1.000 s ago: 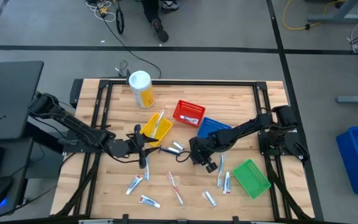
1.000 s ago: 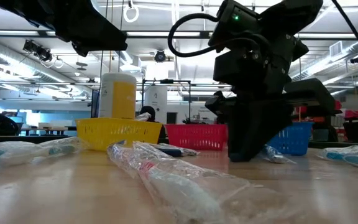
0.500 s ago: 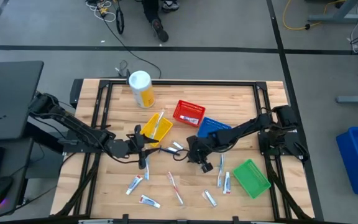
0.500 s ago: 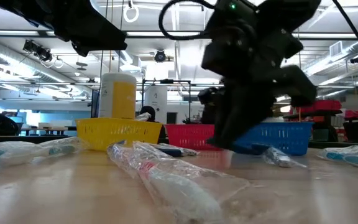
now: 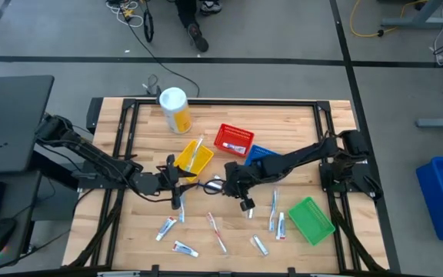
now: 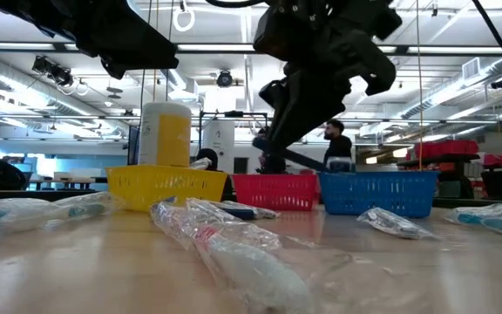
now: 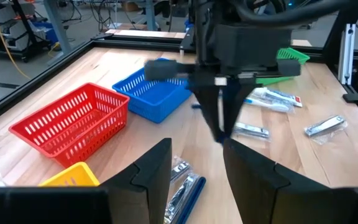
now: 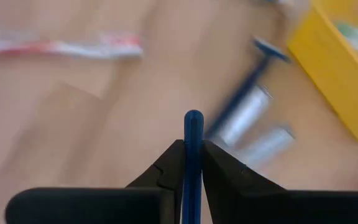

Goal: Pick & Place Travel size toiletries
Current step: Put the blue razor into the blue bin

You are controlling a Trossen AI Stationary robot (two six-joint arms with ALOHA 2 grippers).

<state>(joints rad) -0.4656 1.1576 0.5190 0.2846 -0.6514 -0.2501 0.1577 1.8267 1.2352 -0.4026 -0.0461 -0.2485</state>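
Blue razor handle (image 8: 192, 146) clenched in right gripper (image 8: 192, 163) jaws — left gripper (image 7: 194, 163) jaws released.

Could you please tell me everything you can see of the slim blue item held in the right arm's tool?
The slim blue item is a thin, smooth, plastic-looking stick with a rounded tip. It is pinched edge-on between the two dark fingers of the right tool, its tip poking out beyond them. It is lifted clear of the wooden table, near the yellow basket. Its other end is hidden, so I cannot tell what it is.
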